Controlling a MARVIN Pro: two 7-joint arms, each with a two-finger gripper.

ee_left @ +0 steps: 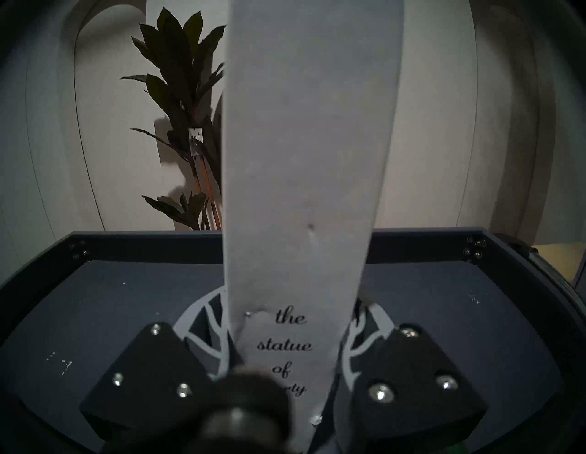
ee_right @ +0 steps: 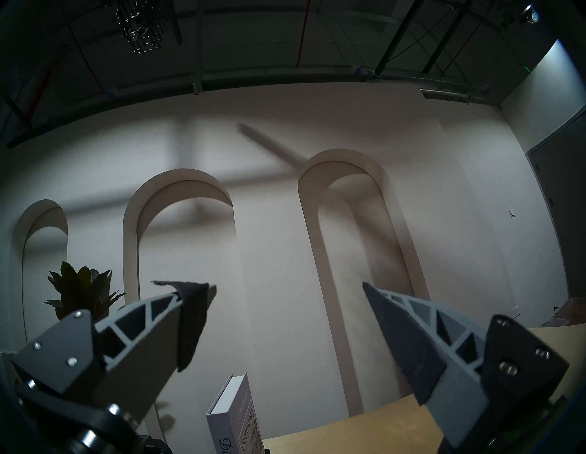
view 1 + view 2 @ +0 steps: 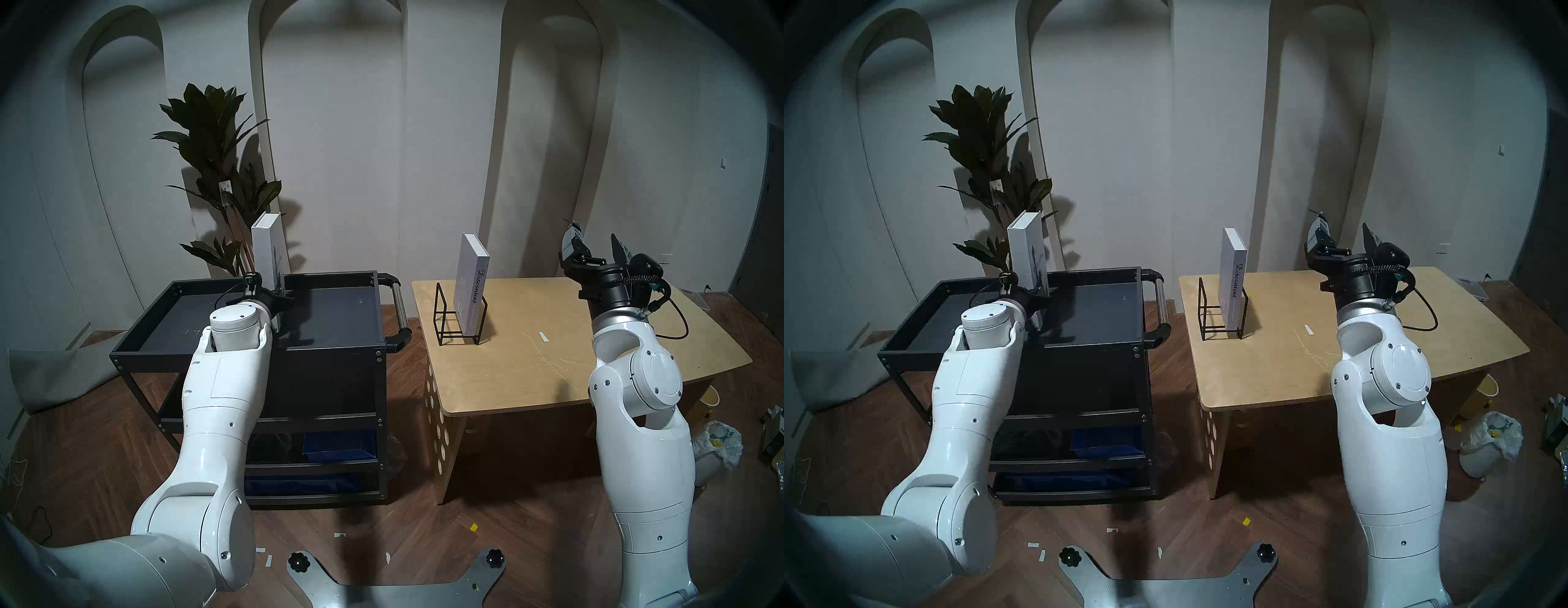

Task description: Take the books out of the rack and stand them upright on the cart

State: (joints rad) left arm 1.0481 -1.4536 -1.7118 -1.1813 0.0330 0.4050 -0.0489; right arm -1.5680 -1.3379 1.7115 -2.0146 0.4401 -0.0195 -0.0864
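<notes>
The thick white book [image 3: 267, 246] stands upright over the top tray of the black cart [image 3: 331, 361]. My left gripper [image 3: 278, 297] is shut on its lower part. In the left wrist view the spine [image 1: 301, 158] reads "the statue of liberty" between both fingers [image 1: 209, 317]. The book's bottom edge is hidden. The pale grey book [image 3: 471, 288] with "Discontent" on its spine stands at the right end of the black wire rack [image 3: 439, 314]. My right gripper [image 3: 594, 240] is open and empty, raised above the table, to the right of that book [image 2: 236, 418].
The rack stands on a light wooden table [image 3: 530, 373] right of the cart. The cart's steel handle [image 3: 401, 310] faces the table across a narrow gap. A tall plant [image 3: 212, 140] stands behind the cart. Bags and a bin [image 3: 717, 446] lie on the floor at right.
</notes>
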